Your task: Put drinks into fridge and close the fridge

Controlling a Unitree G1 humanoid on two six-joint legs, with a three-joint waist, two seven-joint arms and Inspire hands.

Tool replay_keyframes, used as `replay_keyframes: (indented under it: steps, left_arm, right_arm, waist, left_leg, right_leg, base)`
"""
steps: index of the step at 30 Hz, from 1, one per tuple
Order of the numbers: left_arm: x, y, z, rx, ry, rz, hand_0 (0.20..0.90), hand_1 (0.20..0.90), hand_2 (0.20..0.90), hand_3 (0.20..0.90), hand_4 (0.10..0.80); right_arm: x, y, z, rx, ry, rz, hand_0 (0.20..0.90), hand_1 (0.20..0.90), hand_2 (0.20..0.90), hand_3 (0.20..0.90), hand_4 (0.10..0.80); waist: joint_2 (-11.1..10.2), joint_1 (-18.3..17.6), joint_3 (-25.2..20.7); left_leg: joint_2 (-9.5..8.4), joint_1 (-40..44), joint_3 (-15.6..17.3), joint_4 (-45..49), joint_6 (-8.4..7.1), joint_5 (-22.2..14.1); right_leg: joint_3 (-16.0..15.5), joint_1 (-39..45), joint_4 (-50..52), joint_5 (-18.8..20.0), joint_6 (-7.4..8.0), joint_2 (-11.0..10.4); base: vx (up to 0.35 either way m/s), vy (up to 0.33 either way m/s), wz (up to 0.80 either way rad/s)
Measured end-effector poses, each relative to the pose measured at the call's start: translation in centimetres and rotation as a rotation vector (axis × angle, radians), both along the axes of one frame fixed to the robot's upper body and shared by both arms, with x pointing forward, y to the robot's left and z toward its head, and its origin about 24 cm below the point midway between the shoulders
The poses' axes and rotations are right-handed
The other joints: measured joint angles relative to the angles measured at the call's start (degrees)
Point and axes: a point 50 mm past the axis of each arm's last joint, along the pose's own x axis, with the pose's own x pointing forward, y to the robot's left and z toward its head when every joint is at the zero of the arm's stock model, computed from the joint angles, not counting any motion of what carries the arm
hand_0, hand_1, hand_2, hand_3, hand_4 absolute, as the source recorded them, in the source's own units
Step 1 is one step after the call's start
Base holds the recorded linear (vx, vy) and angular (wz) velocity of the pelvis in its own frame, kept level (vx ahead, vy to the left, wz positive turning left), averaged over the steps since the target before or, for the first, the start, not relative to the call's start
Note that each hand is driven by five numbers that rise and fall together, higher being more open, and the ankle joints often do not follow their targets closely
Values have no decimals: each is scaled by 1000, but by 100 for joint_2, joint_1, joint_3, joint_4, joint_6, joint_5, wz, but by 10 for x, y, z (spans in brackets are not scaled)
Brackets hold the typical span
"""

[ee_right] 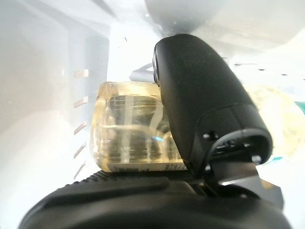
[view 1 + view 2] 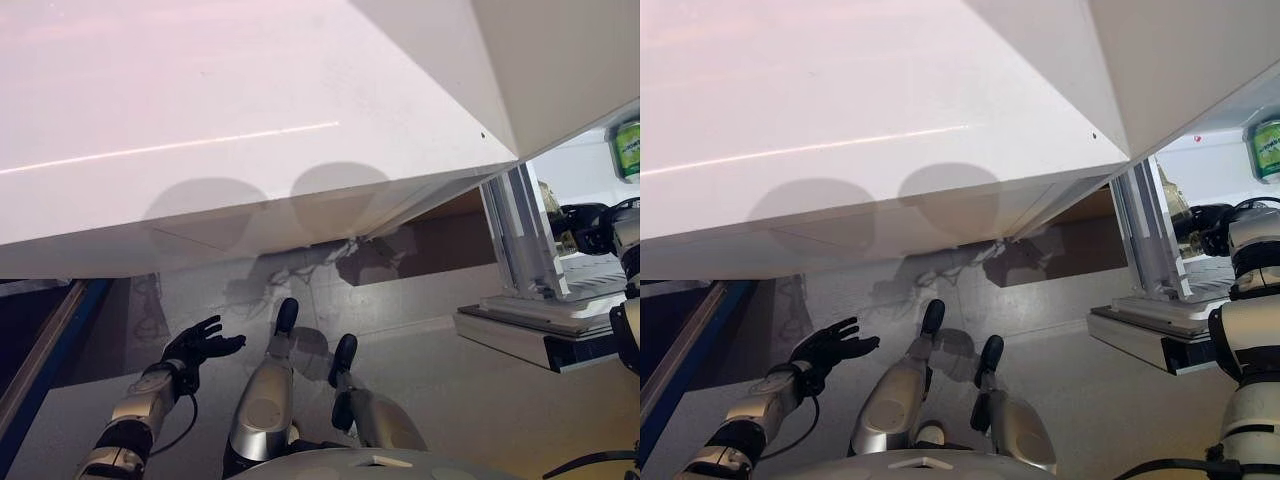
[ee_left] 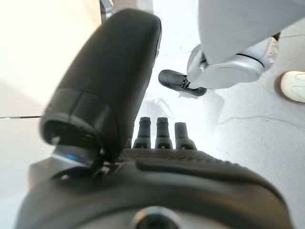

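Observation:
My right hand (image 2: 585,227) is at the far right, reaching into the open fridge (image 2: 520,235). In the right wrist view its thumb (image 1: 200,95) and fingers are curled round a clear bottle of yellowish drink (image 1: 126,126), held against the pale fridge interior. The bottle shows beside the hand in the eye views (image 2: 1173,205). A green can (image 2: 628,148) stands further in on a fridge shelf. My left hand (image 2: 202,346) hangs low at the lower left, fingers spread and empty; its straight fingers show in the left wrist view (image 3: 162,131).
A large white countertop (image 2: 250,130) spans the top of the eye views, in front of me and below my head. The fridge's white base (image 2: 540,330) juts out at the right. A blue-edged table (image 2: 40,350) runs along the left. A person's white shoe (image 3: 293,86) is on the floor.

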Motion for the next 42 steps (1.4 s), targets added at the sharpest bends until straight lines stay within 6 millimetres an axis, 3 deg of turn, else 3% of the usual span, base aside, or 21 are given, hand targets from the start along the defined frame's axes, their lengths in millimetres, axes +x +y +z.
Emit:
replay_keyframes:
  steps: [22,28,35,42]
  left_arm:
    - [-5,4,-5,7,36,18,900,900,900,900,800]
    - [-7,3,-8,5,50,24,900,900,900,900,800]
    - [-30,-13,-27,-69,117,41,900,900,900,900,800]
    - [-55,-36,-47,-162,185,42,900,900,900,900,800]
  right_arm:
    - [7,1,15,183,-265,-125,900,900,900,900,800]
    - [13,2,49,134,-531,-137,900,900,900,900,800]
    - [-3,12,95,37,-919,-153,900,900,900,900,800]
    - [-32,25,103,-95,-1121,-106,900,900,900,900,800]
  waist:
    - [5,-241,-15]
    - [29,-448,-75]
    - [206,-814,-485]
    - [534,-1165,-1047]
  left_leg:
    - [-2,209,66,76,0,24]
    - [4,406,160,37,2,22]
    - [-14,598,318,0,49,-20]
    - [-8,771,353,-5,61,-86]
  right_leg:
    - [63,215,0,51,-70,-6]
    - [165,355,0,56,-64,-9]
    - [336,469,0,64,-48,-61]
    - [420,601,-2,49,-33,-70]
  base:
    - [9,5,-1]
    - [34,67,-8]
    - [38,88,-12]
    - [5,38,-5]
